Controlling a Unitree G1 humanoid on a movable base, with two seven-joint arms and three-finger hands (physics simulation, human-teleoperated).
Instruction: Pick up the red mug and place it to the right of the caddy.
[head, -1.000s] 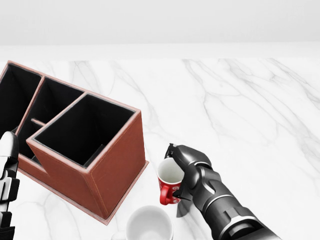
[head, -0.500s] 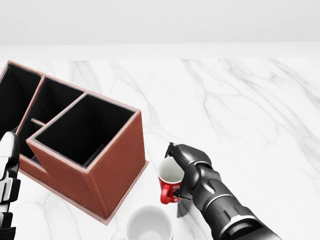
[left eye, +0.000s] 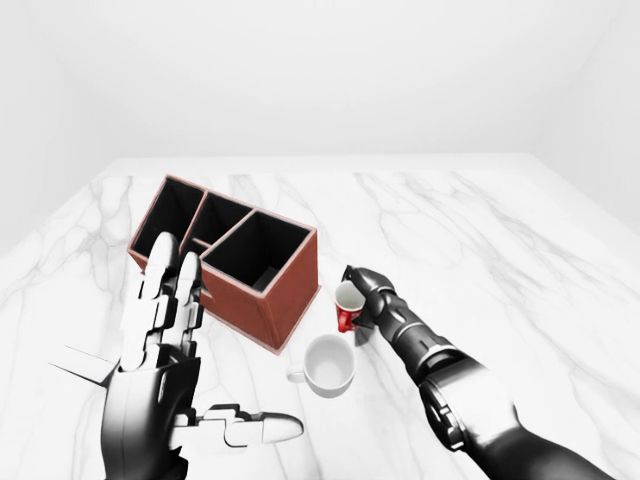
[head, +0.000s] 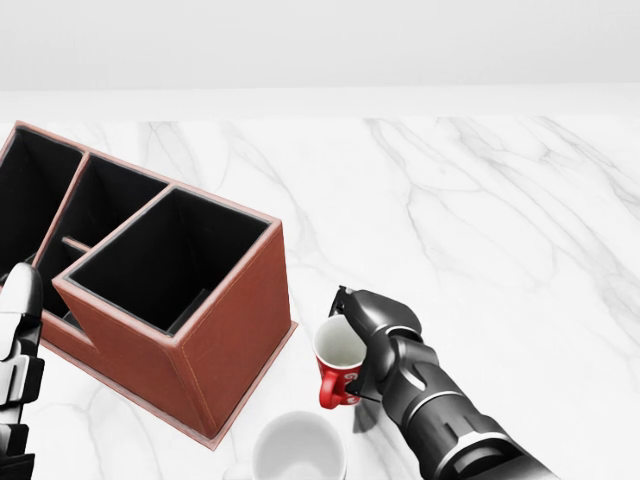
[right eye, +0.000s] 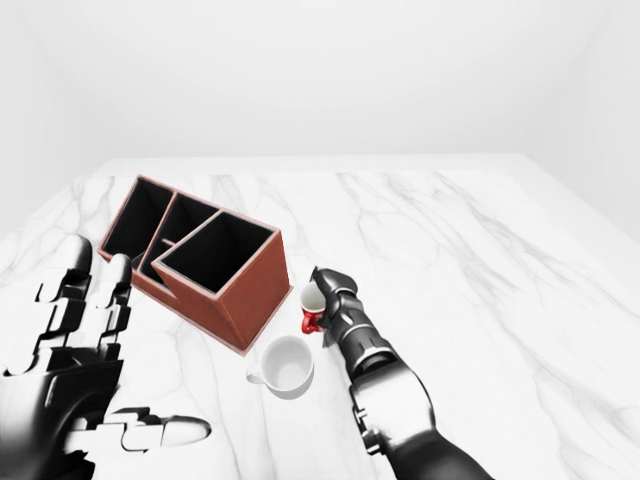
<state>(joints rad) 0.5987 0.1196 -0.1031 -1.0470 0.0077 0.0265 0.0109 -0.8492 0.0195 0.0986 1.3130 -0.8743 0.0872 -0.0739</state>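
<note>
The right hand (head: 362, 340) grips the empty red mug (head: 338, 362), just right of the brown caddy (head: 180, 320) on the marble bench (head: 480, 220). Its dark compartments look empty. An empty white cup (left eye: 328, 364) stands below. The left hand (left eye: 165, 340) is spread.

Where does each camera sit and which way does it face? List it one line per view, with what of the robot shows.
Head view: on the head, looking down at the caddy, the red mug and the right hand, whose fingers close round the mug; the left hand shows only at the left edge.
Left-eye view: on the head, wider, over the marble table, with the open left hand large at lower left.
Right-eye view: nearly the same, shifted sideways.
All three show the caddy, both mugs, including the white mug, and both hands.
</note>
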